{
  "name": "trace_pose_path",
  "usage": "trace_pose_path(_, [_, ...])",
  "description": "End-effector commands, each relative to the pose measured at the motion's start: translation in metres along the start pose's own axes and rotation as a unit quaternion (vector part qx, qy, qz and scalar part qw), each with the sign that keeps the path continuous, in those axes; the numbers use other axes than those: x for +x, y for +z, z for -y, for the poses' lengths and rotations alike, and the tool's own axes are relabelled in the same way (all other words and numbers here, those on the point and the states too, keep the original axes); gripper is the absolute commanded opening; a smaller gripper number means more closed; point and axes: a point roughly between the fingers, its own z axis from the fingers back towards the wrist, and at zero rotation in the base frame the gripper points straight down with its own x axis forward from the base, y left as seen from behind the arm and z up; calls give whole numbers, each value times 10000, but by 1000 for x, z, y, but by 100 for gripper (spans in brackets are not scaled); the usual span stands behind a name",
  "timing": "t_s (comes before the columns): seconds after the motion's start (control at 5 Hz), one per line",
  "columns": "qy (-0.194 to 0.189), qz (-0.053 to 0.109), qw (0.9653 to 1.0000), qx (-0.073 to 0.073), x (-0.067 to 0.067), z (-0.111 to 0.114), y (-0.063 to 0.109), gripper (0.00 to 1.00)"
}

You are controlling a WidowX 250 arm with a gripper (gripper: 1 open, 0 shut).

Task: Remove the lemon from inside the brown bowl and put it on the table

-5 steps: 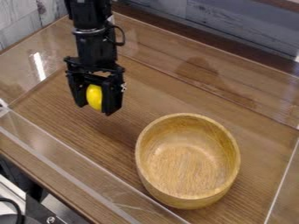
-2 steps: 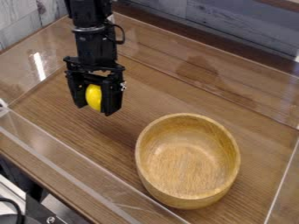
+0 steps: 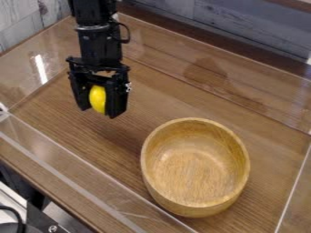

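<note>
Lemon (image 3: 100,98) is btwn the jaws (image 3: 100,102), gripped AFAICT, w/ a finger on each side; it's out of the bowl and over the bench (image 3: 134,141), well apart from the brown bowl (image 3: 195,168). Can't tell if its underside touches wood or hangs just above.

Main risk, I'd say: if there's a gap below, opening now drops it, and a smooth oval fruit could roll off across the planks. If it's already down, pushing lower would squash it or squirt it out sideways. Uneven finger release might also drag it along.

Arm (image 3: 97,41) comes in from the far side, roughly upright, wrist above the fruit, fingers pointing down, approx. vertical. Bowl's upright, nearer the camera, prob. no obstacle to a straight set-down.
</note>
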Motion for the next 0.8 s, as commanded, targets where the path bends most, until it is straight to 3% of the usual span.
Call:
trace_pose_path(0.0, [-60,281,9995,120,5,0,17,100])
trace_pose_path(0.6, [-99,212,9997,82,3,1,17,100])
